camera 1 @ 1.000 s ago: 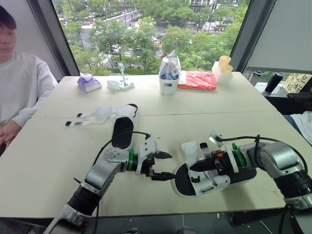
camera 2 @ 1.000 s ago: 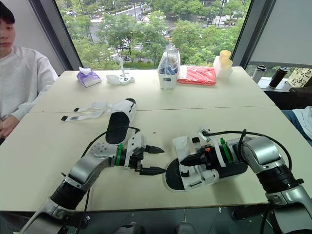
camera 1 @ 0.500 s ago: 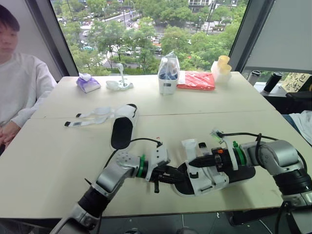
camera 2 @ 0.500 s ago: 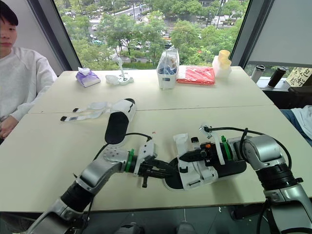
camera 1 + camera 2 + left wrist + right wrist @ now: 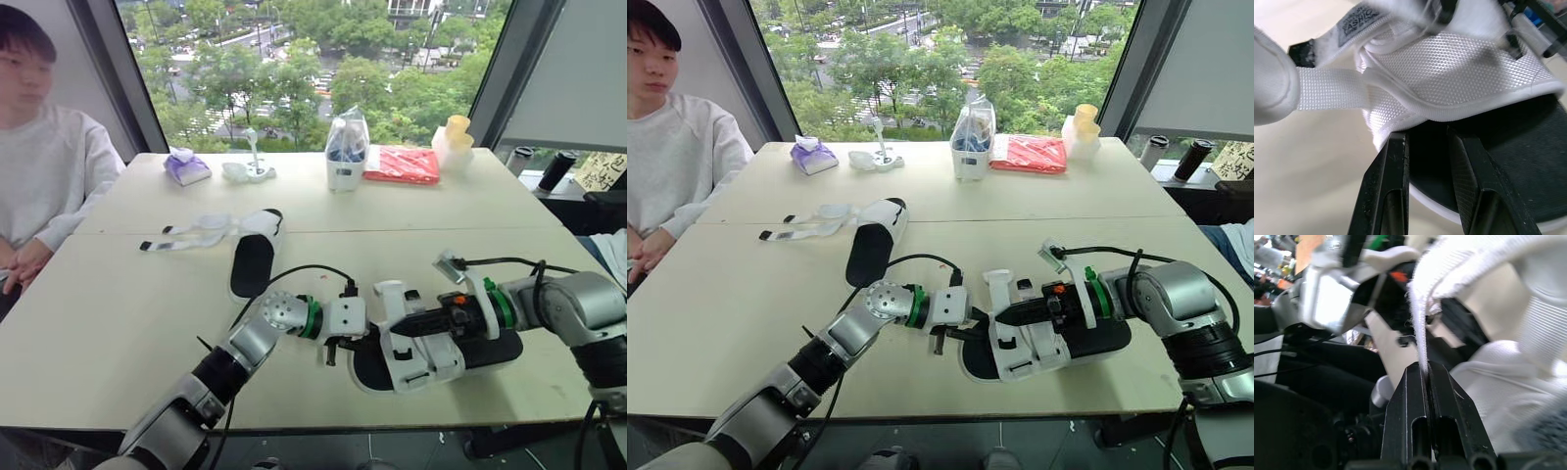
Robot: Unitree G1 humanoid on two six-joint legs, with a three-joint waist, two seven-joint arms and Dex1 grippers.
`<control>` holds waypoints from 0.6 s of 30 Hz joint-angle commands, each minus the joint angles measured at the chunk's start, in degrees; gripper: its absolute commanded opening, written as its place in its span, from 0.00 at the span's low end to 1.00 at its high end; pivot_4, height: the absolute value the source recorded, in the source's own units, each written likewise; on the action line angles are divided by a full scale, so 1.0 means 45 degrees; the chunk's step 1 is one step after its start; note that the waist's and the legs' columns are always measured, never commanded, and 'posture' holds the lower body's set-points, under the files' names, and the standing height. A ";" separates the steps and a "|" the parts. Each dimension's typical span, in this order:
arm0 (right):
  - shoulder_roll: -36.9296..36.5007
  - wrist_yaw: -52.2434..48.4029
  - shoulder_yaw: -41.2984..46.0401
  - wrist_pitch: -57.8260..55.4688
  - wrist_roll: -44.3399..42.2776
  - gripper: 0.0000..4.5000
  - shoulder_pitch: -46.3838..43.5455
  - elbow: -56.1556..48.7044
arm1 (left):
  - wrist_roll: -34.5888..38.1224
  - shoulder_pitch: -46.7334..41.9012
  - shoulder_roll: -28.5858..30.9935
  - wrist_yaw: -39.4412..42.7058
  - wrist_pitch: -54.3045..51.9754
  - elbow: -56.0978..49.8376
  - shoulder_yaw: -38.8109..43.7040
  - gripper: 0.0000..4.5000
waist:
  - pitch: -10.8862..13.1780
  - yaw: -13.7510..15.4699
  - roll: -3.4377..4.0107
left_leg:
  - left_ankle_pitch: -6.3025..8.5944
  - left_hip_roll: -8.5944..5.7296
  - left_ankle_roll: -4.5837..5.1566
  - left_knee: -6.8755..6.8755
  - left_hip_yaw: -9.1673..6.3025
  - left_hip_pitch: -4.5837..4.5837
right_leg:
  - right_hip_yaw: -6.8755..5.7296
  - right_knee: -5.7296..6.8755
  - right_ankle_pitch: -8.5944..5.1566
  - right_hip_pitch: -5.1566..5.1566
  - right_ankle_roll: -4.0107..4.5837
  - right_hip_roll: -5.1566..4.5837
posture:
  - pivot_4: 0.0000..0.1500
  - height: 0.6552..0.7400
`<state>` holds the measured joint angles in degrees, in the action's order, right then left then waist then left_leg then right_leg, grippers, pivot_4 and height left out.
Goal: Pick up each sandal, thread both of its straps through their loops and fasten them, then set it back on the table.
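Near sandal (image 5: 421, 360) sits at the front edge of the tabletop (image 5: 118, 313), sole down, between the two arms. Right hand (image 5: 1427, 368) is clamped fully closed on the thin edge of a white strap (image 5: 1420, 318). My read: it holds the strap up off the footbed so the free end can be fed to its loop. Left hand (image 5: 1426, 136) comes in from the other side with a narrow gap between its fingers. Its tips are at the lower edge of the white mesh upper, over the black footbed, with nothing visibly pinched. It looks placed to brace the shoe or take the strap end; I can't tell which. The loop itself isn't clear from here, so I judge threading as in progress, not done. Second sandal (image 5: 253, 257) lies further back on the robot's left, well apart, with its straps (image 5: 191, 233) splayed flat and unfastened, so it's untouched. Along the far edge: a clear pouch (image 5: 344, 152) on a white base holds blue items I can't identify. Just beside it is a red packet (image 5: 400, 164), then a stack of yellow cups (image 5: 453, 137), contents not visible. A purple pack (image 5: 186, 166) and a small white holder (image 5: 247, 168) are further left. All of it is well clear of the work area. Person (image 5: 49, 166) is seated at the left side of the tabletop.
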<state>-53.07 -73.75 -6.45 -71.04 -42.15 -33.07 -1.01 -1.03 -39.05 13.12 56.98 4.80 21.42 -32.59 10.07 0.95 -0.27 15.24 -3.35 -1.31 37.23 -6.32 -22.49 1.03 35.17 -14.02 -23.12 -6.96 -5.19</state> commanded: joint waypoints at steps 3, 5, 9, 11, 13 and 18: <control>-0.0319 -0.0171 0.0026 0.0333 -0.0151 0.00 0.0521 -0.1068 | -0.1459 -0.0064 -0.0058 -0.0895 0.0576 0.1686 -0.0223 0.27 | -0.0005 0.0018 -0.0008 | 0.0000 -0.0011 0.0000 0.0017 -0.0001 0.0000 | -0.0002 -0.0001 0.0009 0.0012 -0.0019 -0.0010 | 1.00 1.00; -0.0375 -0.0182 -0.0050 0.0538 0.0001 0.00 0.0678 -0.1149 | -0.1596 -0.0109 -0.0153 -0.1098 0.0813 0.1887 -0.0180 0.27 | -0.0005 0.0015 -0.0008 | -0.0002 -0.0024 0.0002 0.0033 -0.0001 0.0001 | 0.0000 -0.0001 0.0019 0.0020 -0.0037 -0.0021 | 1.00 1.00; -0.0560 -0.0281 -0.0382 0.1229 0.0588 0.00 0.0830 -0.0850 | -0.1670 -0.0084 -0.0281 -0.1136 0.1112 0.2080 -0.0139 0.27 | -0.0005 0.0010 -0.0008 | -0.0002 -0.0033 0.0003 0.0053 -0.0002 0.0016 | -0.0002 -0.0003 0.0023 0.0053 -0.0046 -0.0030 | 1.00 1.00; -0.0613 -0.0412 -0.0504 0.1425 0.0733 0.00 0.0710 -0.0539 | -0.1681 -0.0039 -0.0295 -0.1094 0.1163 0.2092 -0.0120 0.27 | -0.0005 0.0011 -0.0008 | -0.0002 -0.0034 0.0003 0.0055 -0.0003 0.0018 | -0.0002 -0.0003 0.0023 0.0057 -0.0049 -0.0031 | 1.00 1.00; -0.0636 -0.0540 -0.0613 0.1547 0.0851 0.00 0.0581 -0.0301 | -0.1678 0.0003 -0.0288 -0.1067 0.1178 0.2077 -0.0103 0.27 | -0.0006 0.0011 -0.0009 | -0.0002 -0.0035 0.0004 0.0055 -0.0005 0.0019 | -0.0005 -0.0003 0.0024 0.0058 -0.0052 -0.0031 | 1.00 1.00; -0.0749 -0.1085 -0.0860 0.1432 0.0848 0.00 0.0220 0.0099 | -0.1666 0.0093 -0.0263 -0.1055 0.1117 0.1983 -0.0083 0.27 | -0.0005 0.0005 -0.0009 | -0.0003 -0.0037 0.0004 0.0056 -0.0006 0.0019 | -0.0004 -0.0003 0.0026 0.0058 -0.0055 -0.0033 | 1.00 1.00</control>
<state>-55.19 -77.09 -10.38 -64.28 -38.34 -30.77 -0.73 -4.51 -40.14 11.06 53.35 11.92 26.79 -32.21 10.05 0.98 -0.31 15.22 -3.51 -1.29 37.49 -6.35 -22.41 1.01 35.15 -13.90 -22.86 -7.20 -5.34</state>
